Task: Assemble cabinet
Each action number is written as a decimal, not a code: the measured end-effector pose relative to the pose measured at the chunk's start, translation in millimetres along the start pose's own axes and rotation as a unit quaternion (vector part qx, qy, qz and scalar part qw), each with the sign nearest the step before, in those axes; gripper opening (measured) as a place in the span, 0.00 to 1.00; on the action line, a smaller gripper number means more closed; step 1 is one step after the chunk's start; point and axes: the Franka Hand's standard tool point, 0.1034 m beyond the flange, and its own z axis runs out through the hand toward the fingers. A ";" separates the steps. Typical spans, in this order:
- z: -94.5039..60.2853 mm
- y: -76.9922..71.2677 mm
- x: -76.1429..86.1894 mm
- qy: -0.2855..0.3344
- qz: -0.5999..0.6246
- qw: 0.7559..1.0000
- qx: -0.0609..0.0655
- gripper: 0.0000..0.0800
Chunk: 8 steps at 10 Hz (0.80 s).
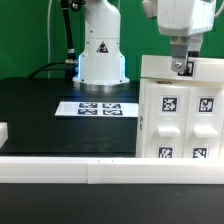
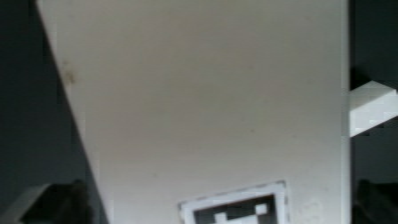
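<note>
The cabinet [image 1: 180,110], a big white box with several black-and-white tags, stands upright at the exterior view's right, just behind the front rail. My gripper [image 1: 182,66] comes down from above onto its top edge. In the wrist view a broad white face of the cabinet [image 2: 205,100] fills the space between my fingers, with one tag [image 2: 240,208] near them. A dark fingertip [image 2: 39,205] shows at one side, close to the white face. The jaws stand wide and are only starting to close on the box. A small white part [image 2: 370,106] shows beyond the cabinet's edge.
The marker board [image 1: 95,107] lies flat on the black table mid-scene, before the robot base [image 1: 100,50]. The long white border rail [image 1: 70,170] runs along the front. A small white piece [image 1: 3,131] sits at the exterior view's left edge.
</note>
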 end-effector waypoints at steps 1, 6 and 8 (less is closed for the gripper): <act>0.0 0.2 -0.3 0.000 0.000 1.000 0.000 0.79; 0.1 0.3 -0.6 0.000 0.034 0.999 0.000 0.70; 0.2 0.1 -0.6 0.000 0.113 0.994 0.001 0.70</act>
